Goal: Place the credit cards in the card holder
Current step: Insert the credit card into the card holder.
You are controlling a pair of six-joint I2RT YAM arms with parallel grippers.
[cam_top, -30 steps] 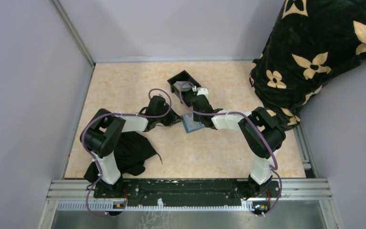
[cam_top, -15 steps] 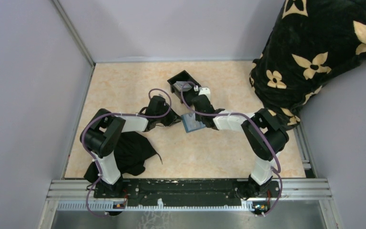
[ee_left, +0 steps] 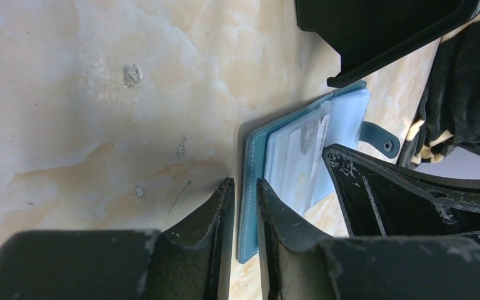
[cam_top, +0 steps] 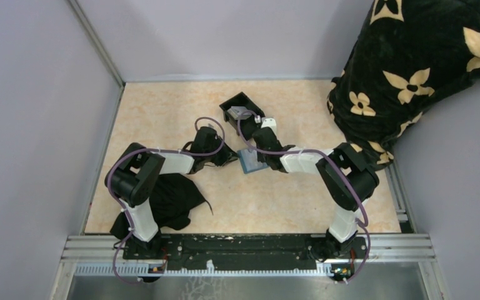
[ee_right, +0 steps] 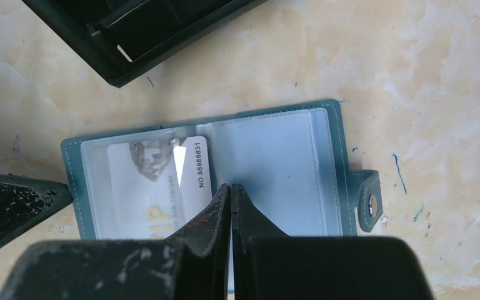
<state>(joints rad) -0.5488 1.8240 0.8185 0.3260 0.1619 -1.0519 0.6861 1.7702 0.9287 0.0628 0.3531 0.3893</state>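
R tool [ee_right: 231, 186] above beige marbled table [cam_top: 162, 106]

Table [cam_top: 162, 112]: beige, marbled top, lightly scuffed; a few small blue marks [ee_right: 400, 174] beside the card holder.

- Black tray [cam_top: 228, 103]: open-topped, near the middle of the far edge.
- Card holder [cam_top: 249, 162]: teal, lying open and flat at the table's centre, just nearer than the tray.
- Black cloth [cam_top: 175, 200]: crumpled, near-left corner.
- Black flowered blanket [cam_top: 412, 69]: heaped over the far-right corner.
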